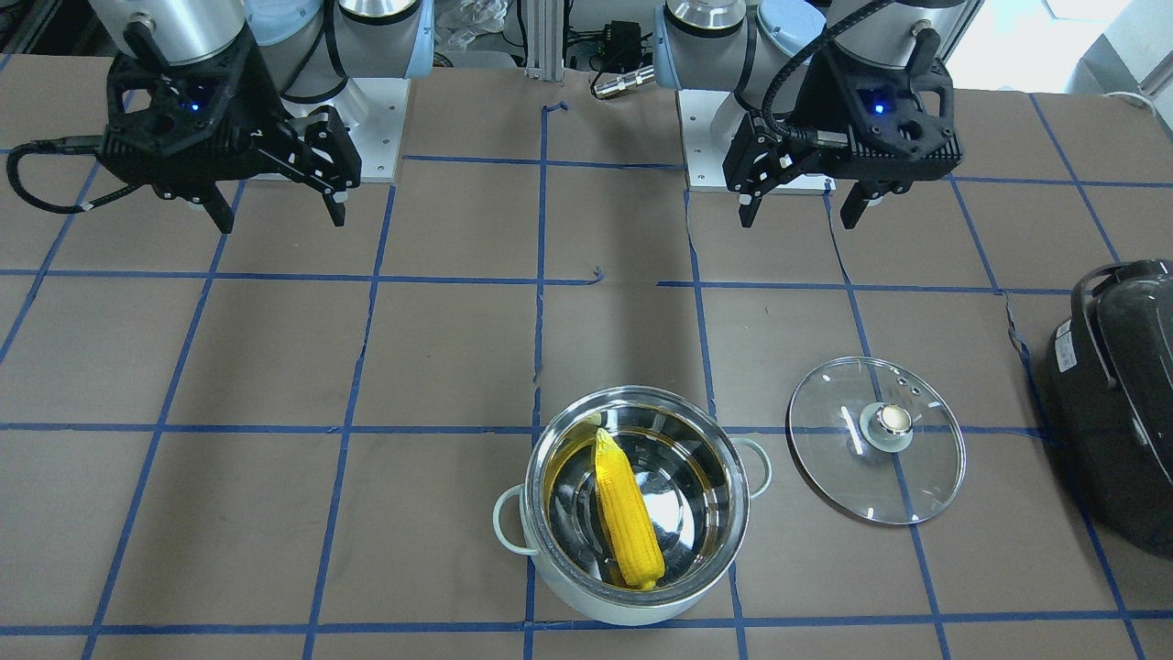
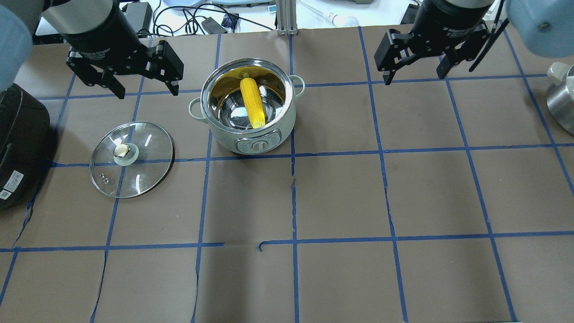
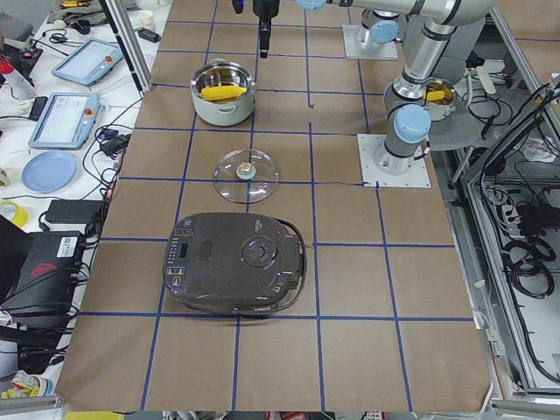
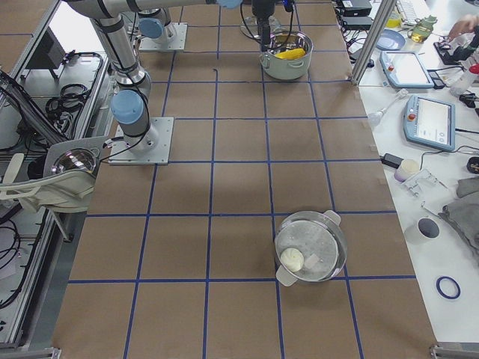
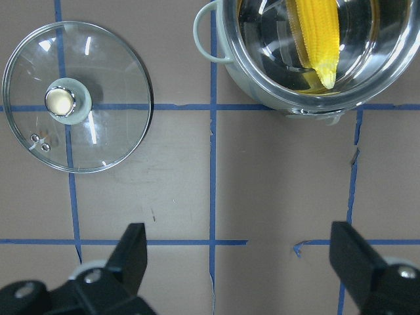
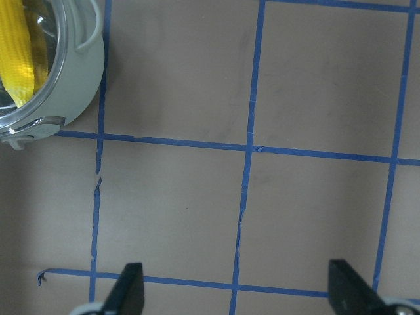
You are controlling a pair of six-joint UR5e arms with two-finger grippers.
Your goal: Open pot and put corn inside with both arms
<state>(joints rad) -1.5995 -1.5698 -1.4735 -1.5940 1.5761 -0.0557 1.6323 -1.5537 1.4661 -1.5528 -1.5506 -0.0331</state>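
The pot (image 1: 586,600) stands open with the yellow corn (image 1: 628,509) lying inside it; both also show in the overhead view, pot (image 2: 224,134) and corn (image 2: 252,102). The glass lid (image 1: 848,481) lies flat on the table beside the pot, on my left side (image 2: 141,168). My left gripper (image 1: 797,220) is open and empty, raised above the table behind the lid (image 2: 148,93). My right gripper (image 1: 280,220) is open and empty, well away from the pot (image 2: 414,78). The left wrist view shows the lid (image 5: 98,125) and the corn (image 5: 318,33).
A large black appliance (image 1: 1123,412) sits at the table's end on my left, beyond the lid (image 2: 18,134). A second metal pot (image 4: 329,258) stands far off on my right side. Brown paper with blue tape lines covers the table.
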